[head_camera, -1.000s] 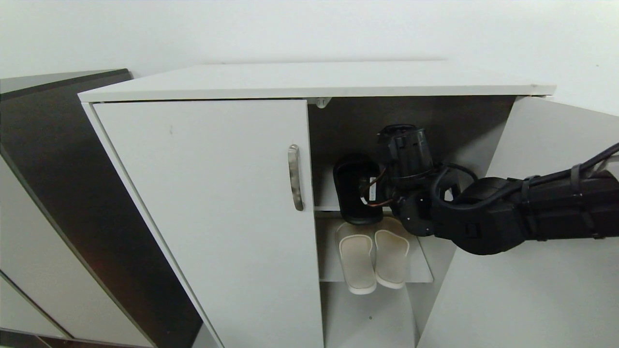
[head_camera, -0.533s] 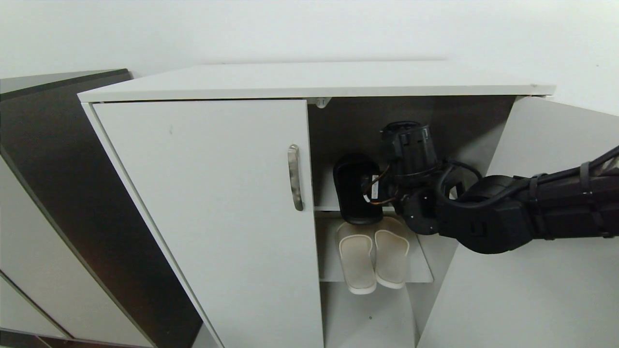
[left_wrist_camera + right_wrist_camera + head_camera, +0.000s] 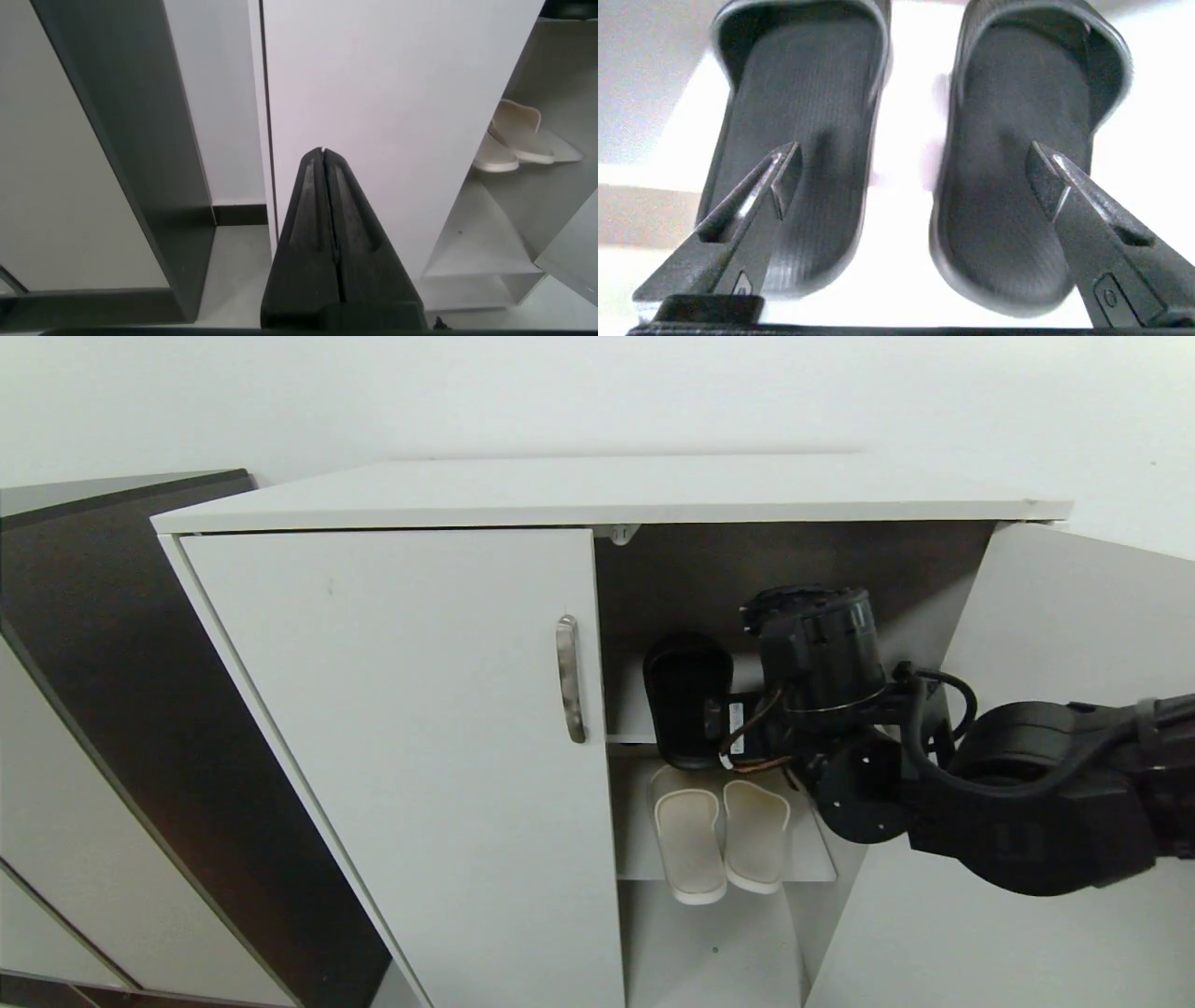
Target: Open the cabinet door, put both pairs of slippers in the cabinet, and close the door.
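Observation:
The white cabinet has its right door swung open and its left door closed. A pair of black slippers lies side by side on the upper shelf; one black slipper shows in the head view. A pair of white slippers rests on the shelf below, its heels over the edge. My right gripper is open just in front of the black pair, with nothing held. My left gripper is shut and empty, low down and facing the closed left door.
A metal handle sits on the closed left door. A dark panel stands to the cabinet's left, also seen as a grey panel. The white slippers and floor below show beside the left door. My right arm crosses the opening.
My right arm has shifted a little, its gripper still inside the cabinet. The black slippers stay on the upper shelf. The white pair and the doors have not moved.

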Controlling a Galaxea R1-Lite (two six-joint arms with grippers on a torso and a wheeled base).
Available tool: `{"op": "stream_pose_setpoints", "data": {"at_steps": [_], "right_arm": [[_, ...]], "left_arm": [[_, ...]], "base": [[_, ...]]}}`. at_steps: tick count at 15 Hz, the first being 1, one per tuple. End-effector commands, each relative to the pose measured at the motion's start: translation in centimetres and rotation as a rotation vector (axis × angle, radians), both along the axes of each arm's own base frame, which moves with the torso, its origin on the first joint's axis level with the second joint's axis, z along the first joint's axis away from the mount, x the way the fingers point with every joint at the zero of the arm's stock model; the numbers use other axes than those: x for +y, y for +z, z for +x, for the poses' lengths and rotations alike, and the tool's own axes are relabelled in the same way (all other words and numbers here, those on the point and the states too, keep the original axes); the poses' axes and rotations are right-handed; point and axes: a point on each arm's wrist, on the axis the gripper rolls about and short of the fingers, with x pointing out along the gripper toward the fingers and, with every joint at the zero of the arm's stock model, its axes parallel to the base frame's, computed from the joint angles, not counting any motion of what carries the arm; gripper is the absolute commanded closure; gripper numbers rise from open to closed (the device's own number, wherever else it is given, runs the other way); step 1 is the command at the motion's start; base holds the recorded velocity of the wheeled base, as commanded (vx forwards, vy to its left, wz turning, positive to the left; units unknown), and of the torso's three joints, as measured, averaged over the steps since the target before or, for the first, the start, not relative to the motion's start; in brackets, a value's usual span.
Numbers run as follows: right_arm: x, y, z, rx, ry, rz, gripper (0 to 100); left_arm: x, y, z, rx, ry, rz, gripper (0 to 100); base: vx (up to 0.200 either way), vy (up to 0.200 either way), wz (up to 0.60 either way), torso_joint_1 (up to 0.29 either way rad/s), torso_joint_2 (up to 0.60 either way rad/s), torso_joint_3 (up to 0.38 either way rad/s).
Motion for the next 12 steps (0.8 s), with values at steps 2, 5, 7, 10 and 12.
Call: {"op": "stream_pose_setpoints", "data": {"at_steps": [2,5,7,10,12], "right_arm": [[-1.2,0.8,-3.1,0.0,0.059,0.013,100],[-1.7,1.1,-6.3,0.0,0.128,0.01,100],[-2.1,0.6,-7.0,0.015,0.139,0.004,100],[-2.3,0.4,-7.5,0.035,0.189,0.015,100],[-2.2,-0.2,-7.6,0.048,0.189,0.002,100]], "left_arm": [[0.0,0.0,0.0,-0.001,0.001,0.0,100],[0.0,0.0,0.0,-0.001,0.001,0.0,100],[0.0,0.0,0.0,-0.001,0.0,0.0,100],[0.0,0.0,0.0,-0.001,0.001,0.0,100],[0.0,0.0,0.0,-0.001,0.0,0.0,100]], "base": [[0.0,0.0,0.0,0.0,0.0,0.0],[0.0,0.0,0.0,0.0,0.0,0.0],[0.0,0.0,0.0,0.0,0.0,0.0],[0.0,0.0,0.0,0.0,0.0,0.0],[0.0,0.0,0.0,0.0,0.0,0.0]]}}
